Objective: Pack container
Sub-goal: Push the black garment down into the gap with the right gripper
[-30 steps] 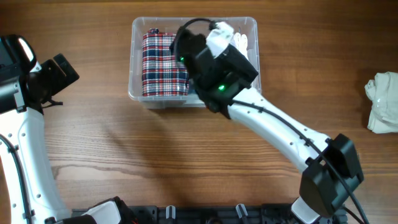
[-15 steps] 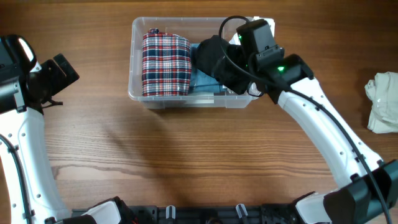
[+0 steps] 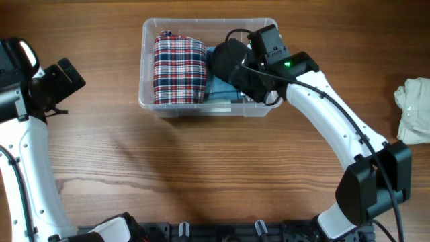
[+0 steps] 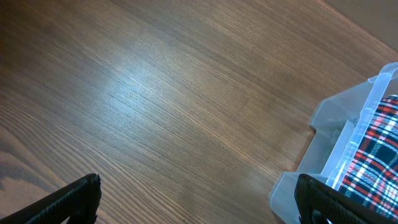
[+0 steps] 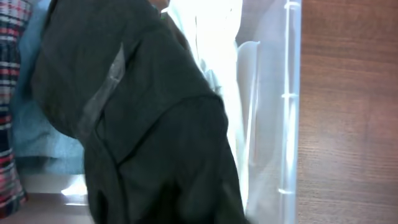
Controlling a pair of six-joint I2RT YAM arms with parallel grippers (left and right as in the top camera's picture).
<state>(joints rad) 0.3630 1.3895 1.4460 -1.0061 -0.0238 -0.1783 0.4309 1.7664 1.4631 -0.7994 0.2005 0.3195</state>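
Note:
The clear container stands at the back middle of the table. Inside it lie a folded red plaid garment on the left, a light blue piece and a black garment on the right. My right gripper reaches down into the container's right half, against the black garment. In the right wrist view the black garment covers my fingers, so they are hidden; something white lies by the container wall. My left gripper is open over bare wood, left of the container's corner.
A crumpled white cloth lies at the table's far right edge. The left arm stands along the left edge of the table. The right arm's base sits at the front right.
The right arm swung from across the container's middle to its right half, uncovering the black garment there. It has since come down and its jaws have shut. The left arm stayed still.

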